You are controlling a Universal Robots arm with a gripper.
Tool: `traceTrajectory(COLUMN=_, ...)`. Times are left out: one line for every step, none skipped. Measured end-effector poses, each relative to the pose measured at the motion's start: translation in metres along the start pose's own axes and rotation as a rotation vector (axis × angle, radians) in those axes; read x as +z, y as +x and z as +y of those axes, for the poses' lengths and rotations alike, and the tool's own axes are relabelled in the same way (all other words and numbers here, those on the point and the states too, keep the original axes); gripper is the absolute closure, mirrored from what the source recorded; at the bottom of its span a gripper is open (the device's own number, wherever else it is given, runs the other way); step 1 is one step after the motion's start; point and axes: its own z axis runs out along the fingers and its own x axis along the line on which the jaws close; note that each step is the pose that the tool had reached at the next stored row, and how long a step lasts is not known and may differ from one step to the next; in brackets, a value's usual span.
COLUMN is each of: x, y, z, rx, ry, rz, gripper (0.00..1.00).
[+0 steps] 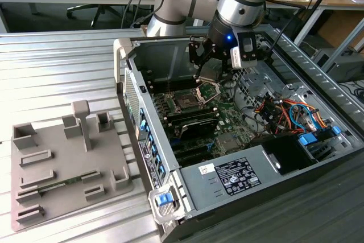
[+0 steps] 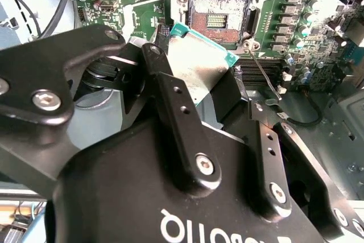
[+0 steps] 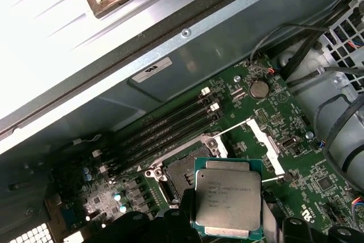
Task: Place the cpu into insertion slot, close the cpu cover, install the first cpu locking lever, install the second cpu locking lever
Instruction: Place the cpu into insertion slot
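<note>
**CPU held above the open socket**

The black two-fingered gripper (image 2: 193, 78) is clamped on the cpu (image 2: 200, 64), a small flat square chip with a dull silver-grey metal top, its fingers pressing two opposite edges. The chip hangs above the green motherboard (image 1: 227, 120), near the insertion slot (image 2: 219, 18), a square dark-centred socket with a silver metal rim, but apart from it. The socket's contacts lie bare. In the first wrist view the thin silver metal cpu cover (image 3: 266, 143) stands lifted off the socket. The board sits inside an open grey metal computer case (image 1: 239, 177) on a ribbed metal table (image 1: 57, 66).
</note>
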Motion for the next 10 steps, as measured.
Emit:
traceTrajectory(x=0.0, y=0.0, z=0.0, rx=0.004, ry=-0.0001, rz=-0.0003, gripper=0.45)
traceTrajectory(x=0.0, y=0.0, z=0.0, rx=0.009, ry=-0.0002, rz=-0.0008, gripper=0.45)
traceTrajectory(x=0.0, y=0.0, z=0.0, rx=0.012, ry=-0.0002, rz=-0.001, gripper=0.45)
traceTrajectory(x=0.0, y=0.0, z=0.0, rx=0.015, ry=-0.0003, rz=-0.0013, gripper=0.45)
traceTrajectory(x=0.0, y=0.0, z=0.0, rx=0.019, ry=-0.0003, rz=-0.0017, gripper=0.45)
traceTrajectory(x=0.0, y=0.0, z=0.0, rx=0.022, ry=-0.0005, rz=-0.0019, gripper=0.45)
traceTrajectory(x=0.0, y=0.0, z=0.0, rx=0.027, ry=-0.0006, rz=-0.0024, gripper=0.45)
traceTrajectory(x=0.0, y=0.0, z=0.0, rx=0.029, ry=-0.0006, rz=-0.0026, gripper=0.45)
traceTrajectory(x=0.0, y=0.0, z=0.0, rx=0.034, ry=-0.0007, rz=-0.003, gripper=0.45)
traceTrajectory(x=0.0, y=0.0, z=0.0, rx=0.038, ry=-0.0008, rz=-0.0033, gripper=0.45)
